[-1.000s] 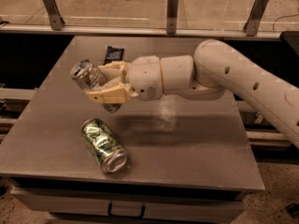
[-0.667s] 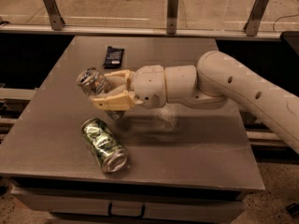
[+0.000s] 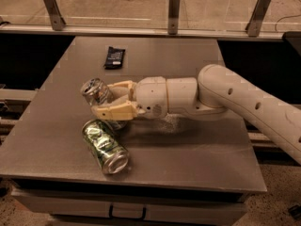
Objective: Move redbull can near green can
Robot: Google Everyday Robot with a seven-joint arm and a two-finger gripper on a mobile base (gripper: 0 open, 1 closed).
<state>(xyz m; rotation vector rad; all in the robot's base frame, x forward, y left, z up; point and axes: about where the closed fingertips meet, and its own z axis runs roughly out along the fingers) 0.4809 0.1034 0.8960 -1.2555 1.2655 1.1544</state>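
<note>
A: Status of the end effector point(image 3: 105, 99)?
B: It is opening around the redbull can point(image 3: 95, 90), which sits tilted between its fingers. The can looks just clear of the tabletop point(image 3: 202, 149), but contact cannot be confirmed.
A: And the green can point(image 3: 104, 146)?
B: It lies on its side just below the end effector, on the near side.
A: Progress?
B: Transport is judged nearly done, as the cans are already close together. What remains is to finish releasing the can and withdraw.

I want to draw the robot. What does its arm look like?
The arm is a fat, smooth white tube with small dark dots. Its gripper, beside the green can, has a rounded white body and cream-yellow jaws.
</note>
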